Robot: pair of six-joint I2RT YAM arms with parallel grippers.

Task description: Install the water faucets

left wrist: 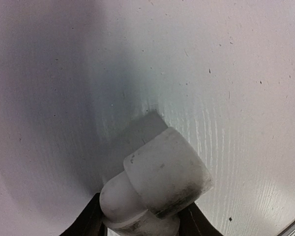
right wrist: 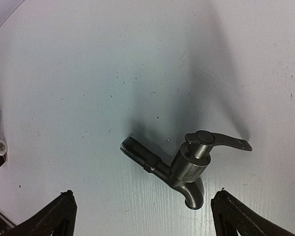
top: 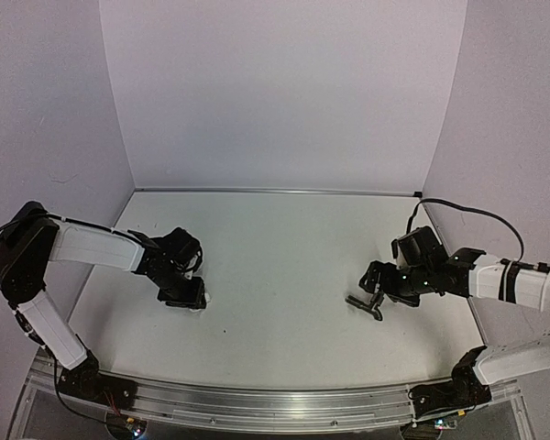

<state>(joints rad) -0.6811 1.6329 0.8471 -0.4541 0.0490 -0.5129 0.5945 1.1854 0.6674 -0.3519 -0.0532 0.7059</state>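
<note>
Found right end effector (right wrist: 142, 196) released wide, water faucet (right wrist: 187, 164) lying flat on surface (right wrist: 64, 73) just ahead between its fingers (right wrist: 51, 219), stem axis running finger to finger; left end effector (left wrist: 142, 219), well apart, apparently clenched on white fitting (left wrist: 164, 172).

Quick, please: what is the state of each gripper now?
Left gripper: closed on the small white plastic pipe fitting.
Right gripper: open, fingers either side of the dark grey metal faucet, holding nothing.
</note>
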